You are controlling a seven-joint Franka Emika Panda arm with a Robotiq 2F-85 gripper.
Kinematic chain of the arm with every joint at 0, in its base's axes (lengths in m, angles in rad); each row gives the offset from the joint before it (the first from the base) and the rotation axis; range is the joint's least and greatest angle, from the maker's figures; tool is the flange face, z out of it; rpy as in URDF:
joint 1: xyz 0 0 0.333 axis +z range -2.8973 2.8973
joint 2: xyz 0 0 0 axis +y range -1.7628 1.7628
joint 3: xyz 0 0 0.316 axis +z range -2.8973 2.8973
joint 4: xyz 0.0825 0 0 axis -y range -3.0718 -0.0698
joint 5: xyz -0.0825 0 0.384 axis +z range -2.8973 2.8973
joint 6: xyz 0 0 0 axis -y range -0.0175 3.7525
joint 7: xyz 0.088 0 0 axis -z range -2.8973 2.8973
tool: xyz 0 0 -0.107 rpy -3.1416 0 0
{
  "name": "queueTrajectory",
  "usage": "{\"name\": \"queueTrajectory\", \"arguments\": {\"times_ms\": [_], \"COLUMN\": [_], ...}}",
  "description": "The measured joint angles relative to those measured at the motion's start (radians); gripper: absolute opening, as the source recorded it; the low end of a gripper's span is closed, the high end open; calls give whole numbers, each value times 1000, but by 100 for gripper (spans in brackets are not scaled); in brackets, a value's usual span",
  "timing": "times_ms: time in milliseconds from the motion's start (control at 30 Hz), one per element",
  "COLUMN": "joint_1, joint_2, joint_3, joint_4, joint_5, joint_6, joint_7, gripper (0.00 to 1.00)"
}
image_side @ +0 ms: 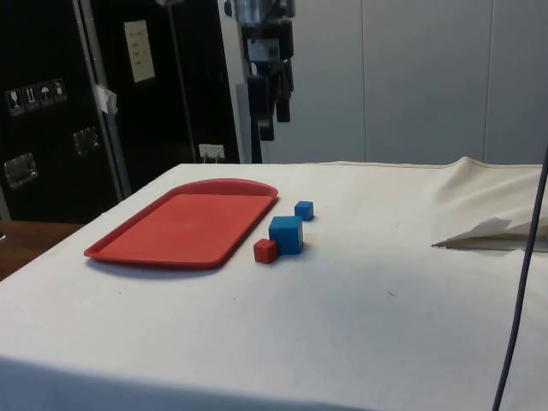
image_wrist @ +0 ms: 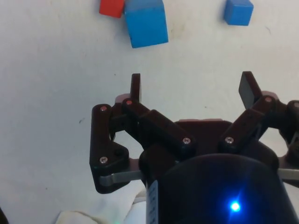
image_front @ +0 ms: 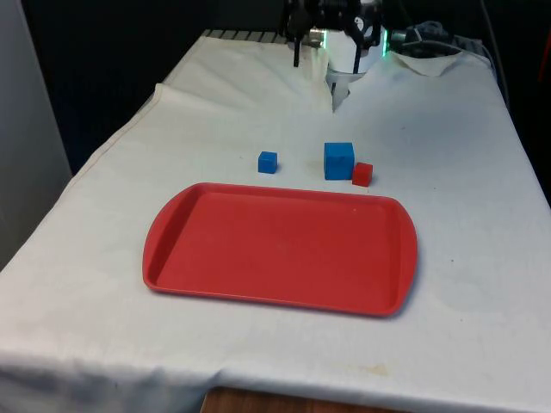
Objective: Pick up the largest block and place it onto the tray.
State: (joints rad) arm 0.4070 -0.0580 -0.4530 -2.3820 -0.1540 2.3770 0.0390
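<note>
Locate the large blue block (image_front: 339, 160) on the tabletop (image_front: 448, 172), just beyond the far long edge of the red tray (image_front: 172, 258). It rests flat on the white cloth, with one face turned toward the tray. It is a cube, so you cannot assign it a long axis; in the front view its edges run roughly parallel to the tray's edges.

Note the small red block (image_front: 362, 174). It sits at the lower corner of the large blue block on the front view's right, touching it or nearly so; you cannot tell which. In the side view the small red block (image_side: 265, 250) lies nearest that camera, with the large blue block (image_side: 286, 234) directly behind it.

Note the small blue block (image_front: 268, 162). It stands apart from the large one, toward the front view's left, also just beyond the tray's far edge.

Check the tool (image_wrist: 192, 86). It is raised well above the tabletop and carries nothing. In the wrist view its two fingers (image_wrist: 135, 87) are spread wide apart, released, with bare cloth between them. The large blue block (image_wrist: 145, 22) lies ahead of the fingertips, clear of them. In the side view the tool (image_side: 271, 120) hangs high above the far side of the tabletop.

The tray holds nothing.
</note>
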Motion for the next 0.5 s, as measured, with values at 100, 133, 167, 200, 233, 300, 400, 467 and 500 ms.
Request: {"name": "queueTrajectory", "arguments": {"times_ms": [100, 133, 167, 200, 233, 300, 400, 467, 500], "joint_1": [1, 1, 2, 2, 2, 3, 4, 4, 4], "joint_2": [9, 19, 24, 29, 34, 44, 57, 65, 69], "joint_3": [1, 1, 1, 1, 2, 2, 4, 5, 5], "joint_4": [-10, -18, -22, -26, -29, -36, -40, -41, -42], "joint_5": [3, 6, 8, 10, 11, 12, 13, 14, 15], "joint_6": [20, 40, 49, 59, 67, 84, 101, 106, 110], "joint_7": [0, -1, -2, -3, -3, -3, -3, -3, -3], "gripper": [100, 100, 100, 100, 100, 100, 100, 100, 100]}}
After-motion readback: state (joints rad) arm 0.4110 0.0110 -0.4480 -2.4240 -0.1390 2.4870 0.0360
